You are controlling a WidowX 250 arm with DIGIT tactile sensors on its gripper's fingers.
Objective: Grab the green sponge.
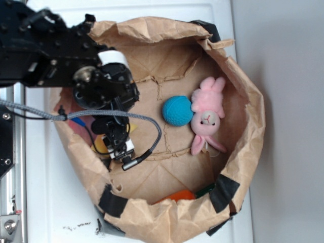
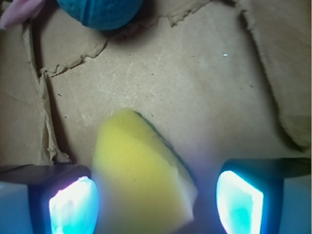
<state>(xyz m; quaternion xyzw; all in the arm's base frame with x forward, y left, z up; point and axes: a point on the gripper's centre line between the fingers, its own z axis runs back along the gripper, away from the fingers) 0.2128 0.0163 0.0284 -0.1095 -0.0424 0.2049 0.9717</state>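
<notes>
You're in the pre-grasp step: black gripper (image 2: pixel 156 197) wide open, holding nothing. Soft yellow foam wedge sponge w/ thin green edge (image 2: pixel 139 170) sits between the fingers, nearer the left-of-frame one. Next, I'd judge: drop lower, then close. Teal knitted ball (image 2: pixel 100 12) lies well ahead.

Bare brown paper lies open around the green sponge (image 2: pixel 141 175), which sits between the claw (image 2: pixel 156 202) fingers with a gap on its right. The blue ball (image 2: pixel 100 12) and pink bunny (image 1: pixel 207 114) crowd the bag's (image 1: pixel 243 91) middle, side by side; its crumpled walls hem every side.
</notes>
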